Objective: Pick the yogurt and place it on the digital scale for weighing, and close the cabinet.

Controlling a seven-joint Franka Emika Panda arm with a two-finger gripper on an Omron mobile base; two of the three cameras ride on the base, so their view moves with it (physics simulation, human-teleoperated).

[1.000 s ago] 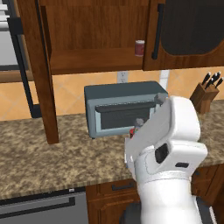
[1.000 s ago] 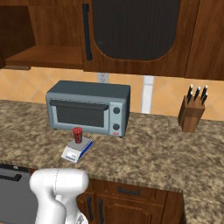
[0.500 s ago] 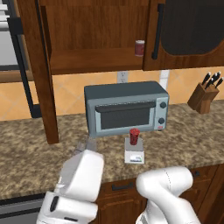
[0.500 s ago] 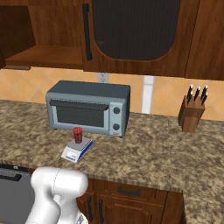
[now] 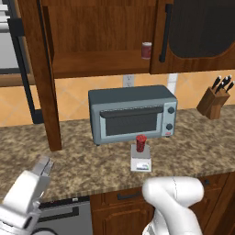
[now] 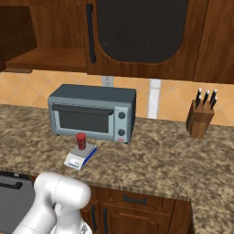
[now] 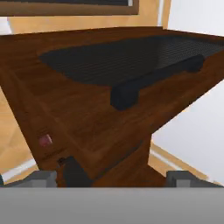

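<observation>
Red yogurt [image 5: 141, 143] upright on digital scale [image 5: 141, 163]. Gripper [image 5: 43, 166] low left, jaws wide, empty. Cabinet [image 5: 43, 73] door open; off-centre push could slip off its edge.

Counter: you face a speckled brown granite counter [image 5: 92, 160] running across both base views, above brown drawers [image 6: 137, 201].
Toaster oven: a grey-blue toaster oven [image 5: 132, 114] stands on the counter against the tiled wall, door shut.
Scale: a small white digital scale [image 5: 141, 162] sits on the counter just in front of the oven, light-blue strip on its front edge.
Yogurt: a red yogurt [image 5: 141, 143] stands upright on the scale's top plate.
Knife block: a wooden knife block [image 6: 201, 118] rests on the counter well to the right, near the wall.
Cabinet shelf: inside the open cabinet [image 5: 101, 41], you see a red can [image 5: 146, 50] upright on the shelf, at its right end.
</observation>
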